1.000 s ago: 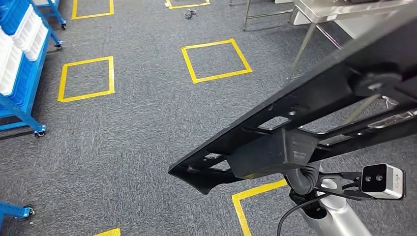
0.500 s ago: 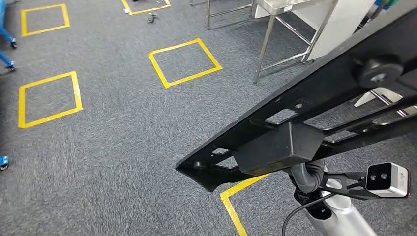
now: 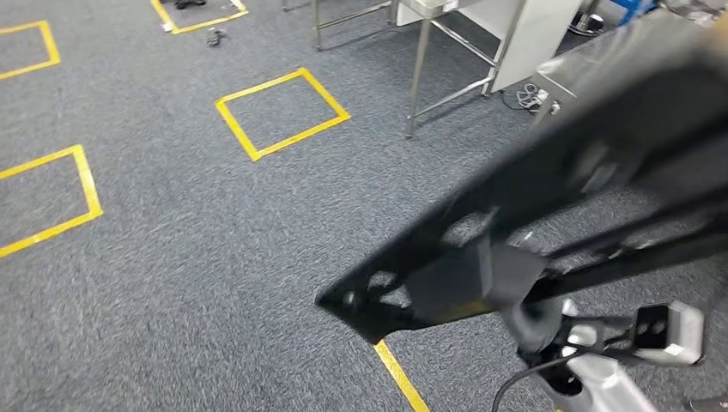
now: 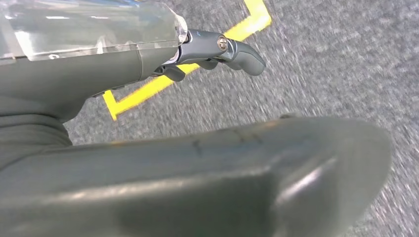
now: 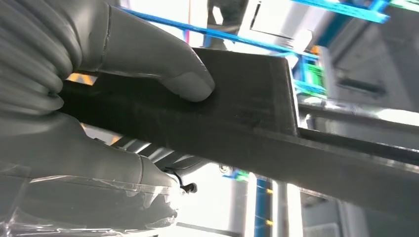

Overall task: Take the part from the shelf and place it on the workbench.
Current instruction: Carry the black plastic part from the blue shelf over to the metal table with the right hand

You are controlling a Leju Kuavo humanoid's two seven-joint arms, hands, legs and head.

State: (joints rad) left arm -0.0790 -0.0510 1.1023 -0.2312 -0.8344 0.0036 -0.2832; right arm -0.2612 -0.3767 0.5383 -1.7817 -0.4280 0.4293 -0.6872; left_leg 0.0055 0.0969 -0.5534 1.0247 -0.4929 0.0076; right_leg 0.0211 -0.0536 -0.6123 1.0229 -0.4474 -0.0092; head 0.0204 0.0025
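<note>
Plainly the carrying step: the right hand (image 5: 113,98) clamps the part (image 3: 549,215), thumb on top and fingers beneath, so it rides above the carpet (image 3: 172,257). The left hand (image 4: 148,163) holds nothing, perhaps loosely spread; blur hides much. Next it must reach the workbench (image 3: 446,17) and lower the part flat.

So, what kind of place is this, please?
Probably a factory or workshop test floor: grey carpet marked with yellow tape squares, steel-legged workbenches, and blue racking behind the long black part the right hand holds.
</note>
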